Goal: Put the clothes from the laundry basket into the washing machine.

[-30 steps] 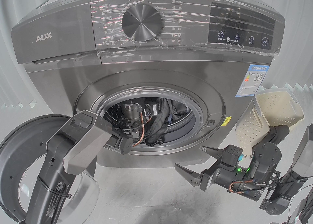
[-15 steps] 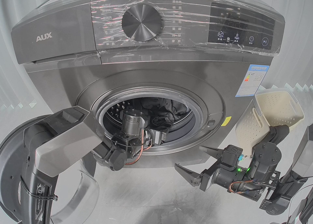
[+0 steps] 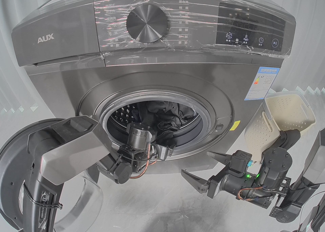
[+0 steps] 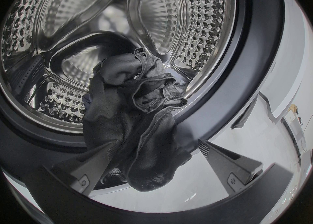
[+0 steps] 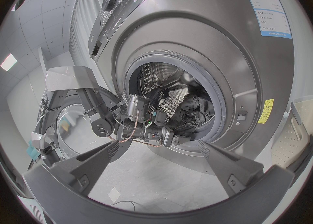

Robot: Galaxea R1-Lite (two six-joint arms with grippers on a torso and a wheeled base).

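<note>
Black crumpled fabric clothes (image 4: 130, 110) lie in the mouth of the grey metal front-loading washing machine (image 3: 169, 73). They are heaped on the perforated steel drum (image 4: 195, 22) and spill out over the dark rubber door seal (image 4: 228, 97). In the head view the heap runs from the top of the opening down toward 6 o'clock.

The left gripper (image 4: 156, 143) sits at the rim near 6 o'clock, spread wide and released. The left wrist view adds a fold of cloth draped against one finger (image 4: 78, 169), not pinched.

The head view adds the cream perforated plastic laundry basket (image 3: 291, 107), standing upright with its open side up at 3 o'clock from the opening. It also shows the round grey door (image 3: 17, 161) swung open at 8 o'clock. The right gripper (image 3: 194, 162) hangs at 5 o'clock below the opening, its jaws apart and empty.
</note>
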